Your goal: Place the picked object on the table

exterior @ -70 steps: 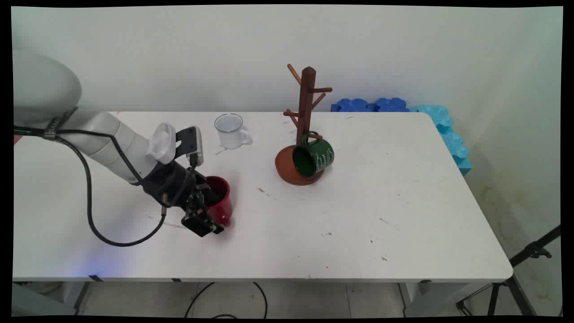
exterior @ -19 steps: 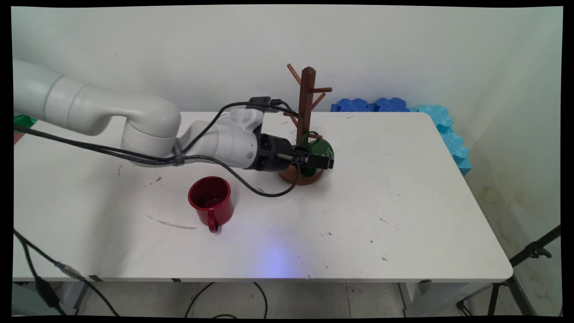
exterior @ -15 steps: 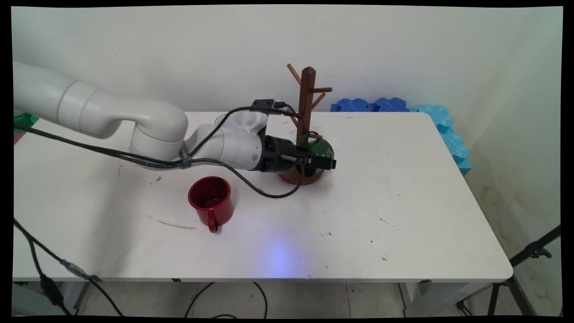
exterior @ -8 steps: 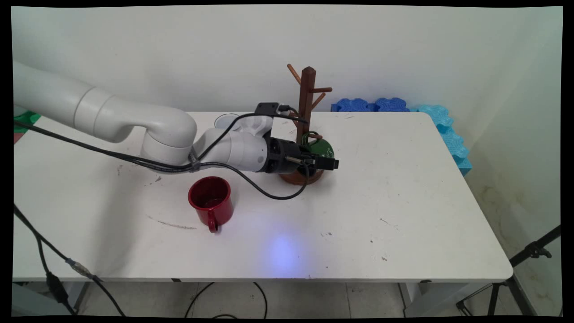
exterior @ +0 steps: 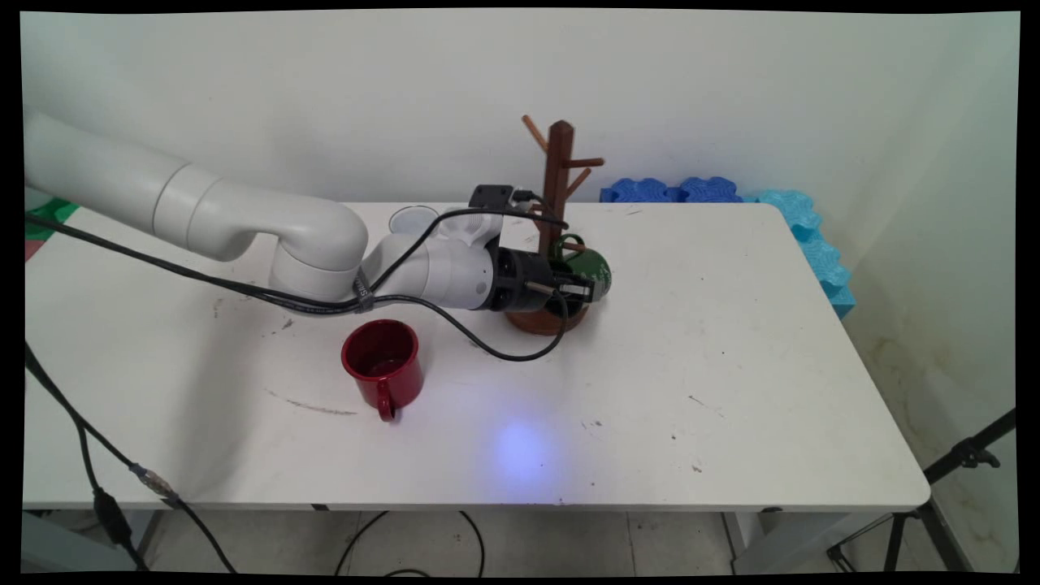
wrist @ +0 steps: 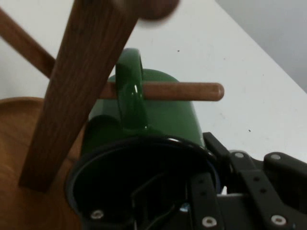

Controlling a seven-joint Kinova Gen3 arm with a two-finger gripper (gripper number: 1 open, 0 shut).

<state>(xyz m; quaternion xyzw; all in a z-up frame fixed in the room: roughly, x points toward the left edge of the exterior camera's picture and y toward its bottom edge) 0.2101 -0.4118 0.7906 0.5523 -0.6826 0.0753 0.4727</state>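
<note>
Green enamel is what the gripper meets: a green mug hangs by its handle on a low peg of the wooden mug tree. In the hand view the mug's dark mouth faces the camera, and one of the fingers reaches inside the rim while the other lies outside the wall on the right, so the fingers are closed narrowly on the mug's rim. The handle loops over the peg, which pokes out to the right past it. The tree's post runs slanted across the left of that view, with its round wooden base below.

In the main view the arm stretches low over the white bench from the left, its black cables drooping beneath the wrist. A red mug stands upright nearer the front, well apart from the gripper, handle toward the camera. A white mug peeks out behind the arm. Blue foam blocks sit at the bench's far right corner against the wall
</note>
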